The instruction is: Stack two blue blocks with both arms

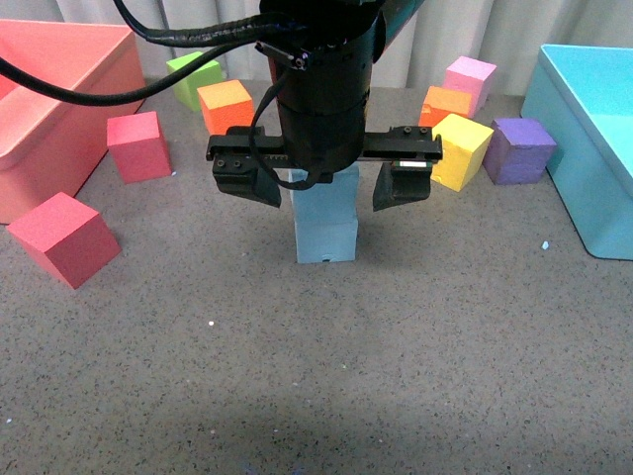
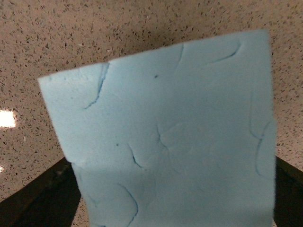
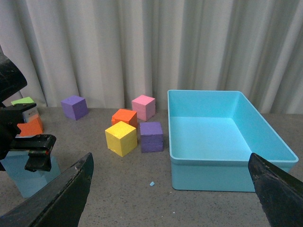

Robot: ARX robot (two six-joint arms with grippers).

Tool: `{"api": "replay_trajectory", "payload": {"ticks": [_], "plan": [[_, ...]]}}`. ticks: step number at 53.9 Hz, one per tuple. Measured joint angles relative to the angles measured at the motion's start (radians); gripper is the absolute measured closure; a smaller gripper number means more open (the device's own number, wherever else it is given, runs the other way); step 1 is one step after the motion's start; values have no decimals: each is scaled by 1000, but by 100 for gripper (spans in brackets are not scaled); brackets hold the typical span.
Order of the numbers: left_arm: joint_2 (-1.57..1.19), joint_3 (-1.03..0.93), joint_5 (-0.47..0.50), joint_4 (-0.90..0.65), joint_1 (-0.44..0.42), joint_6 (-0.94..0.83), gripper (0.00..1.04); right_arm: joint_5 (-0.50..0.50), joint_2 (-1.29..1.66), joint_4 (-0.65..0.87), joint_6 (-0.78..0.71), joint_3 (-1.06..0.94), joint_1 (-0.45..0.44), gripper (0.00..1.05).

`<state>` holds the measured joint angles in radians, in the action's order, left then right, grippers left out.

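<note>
Two sky-blue blocks stand stacked at the table's middle, the upper block (image 1: 330, 194) on the lower block (image 1: 325, 238). My left gripper (image 1: 324, 186) hangs open over the stack, one finger on each side of the upper block and apart from it. In the left wrist view the block's top face (image 2: 165, 132) fills the frame between the dark fingers (image 2: 38, 203). My right gripper (image 3: 168, 194) is open and empty, off to the side. From it the stack's lower part (image 3: 31, 175) shows under the left gripper.
A turquoise bin (image 1: 593, 148) stands at the right and a salmon bin (image 1: 49, 109) at the left. Red cubes (image 1: 64, 237) (image 1: 138, 145) lie to the left. Orange (image 1: 226, 104), green (image 1: 193, 77), yellow (image 1: 462, 148), purple (image 1: 519, 148) and pink (image 1: 470, 77) cubes lie behind.
</note>
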<state>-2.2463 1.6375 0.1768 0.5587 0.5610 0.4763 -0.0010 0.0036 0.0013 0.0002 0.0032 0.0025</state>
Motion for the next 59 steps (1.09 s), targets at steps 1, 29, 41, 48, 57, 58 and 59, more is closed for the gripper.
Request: {"api": "replay_trajectory", "payload": {"ticks": [1, 29, 41, 48, 57, 58, 59], "plan": [[3, 0, 0, -1, 0, 0, 5, 0, 0, 0, 0, 0, 0, 9], [206, -162, 48, -151, -39, -41, 9, 0, 0, 0, 0, 0, 0, 9], [399, -815, 235, -1236, -123, -389, 46, 3, 0, 0, 0, 0, 0, 9], [581, -1065, 166, -1690, -211, -447, 73, 0, 0, 0, 0, 0, 0, 9], [723, -1315, 69, -1733, -307, -460, 101, 0, 0, 0, 0, 0, 0, 9], [741, -1329, 60, -1730, -313, -461, 101, 0, 0, 0, 0, 0, 0, 9], [771, -1348, 48, -1727, -323, -462, 101, 0, 0, 0, 0, 0, 0, 9]]}}
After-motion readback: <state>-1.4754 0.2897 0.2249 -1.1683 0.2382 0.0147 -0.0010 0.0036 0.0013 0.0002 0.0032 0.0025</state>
